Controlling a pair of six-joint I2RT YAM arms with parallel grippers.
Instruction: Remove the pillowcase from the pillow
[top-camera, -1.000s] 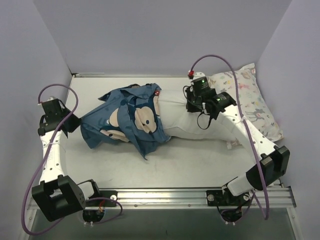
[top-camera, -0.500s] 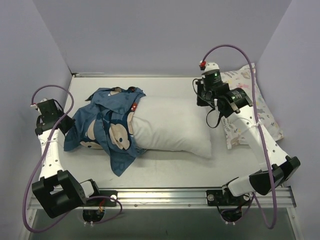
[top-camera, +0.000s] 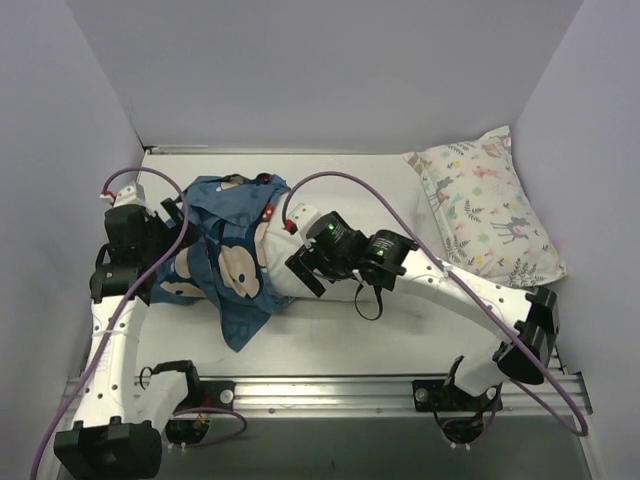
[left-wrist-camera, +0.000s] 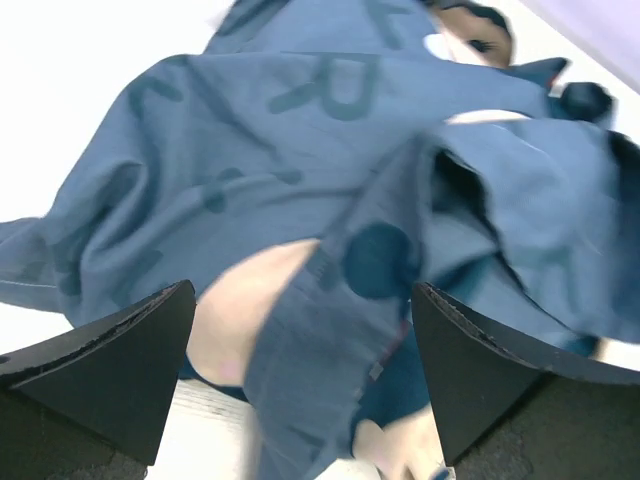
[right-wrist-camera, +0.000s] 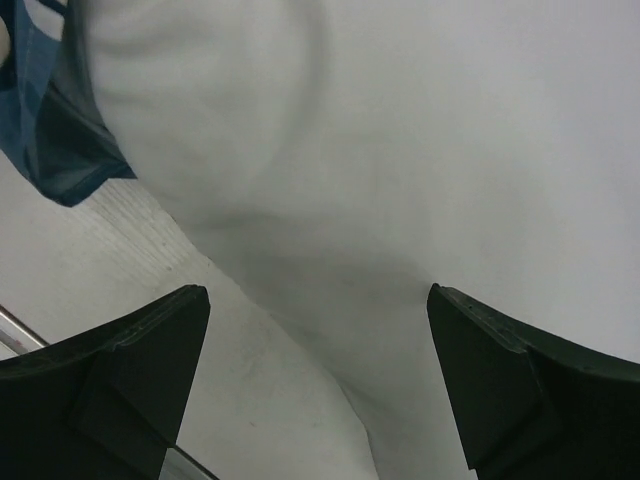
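Top view: The pillowcase (top-camera: 225, 250) lies crumpled on the left half of the tabletop (top-camera: 400, 330). It is bunched over the left end of the pillow (top-camera: 280, 240). The rest of the pillow runs to the right and is largely covered by the right arm. The left pincer (top-camera: 170, 235) sits at the left edge of the pillowcase. The right pincer (top-camera: 300, 265) is over the pillow, just right of the pillowcase edge. Neither opening can be judged from this view. A patterned pillow (top-camera: 485, 205) leans at the far right, well apart from both.

Left wrist view: The left pincer (left-wrist-camera: 300, 380) stands wide, with its two fingers (left-wrist-camera: 120, 360) far apart. Folds of the pillowcase (left-wrist-camera: 330, 200) fill the frame just beyond the fingers. Dark blue letters and a tan face patch show on the fabric. Nothing is clamped.

Right wrist view: The right pincer (right-wrist-camera: 320, 390) is also wide, and its fingers (right-wrist-camera: 530, 390) are empty. The bare pillow (right-wrist-camera: 400, 150) fills most of the frame. A corner of the pillowcase (right-wrist-camera: 50, 120) shows at the upper left. A strip of tabletop (right-wrist-camera: 230, 400) shows near the fingers. Whether the fingers touch the pillow cannot be told.
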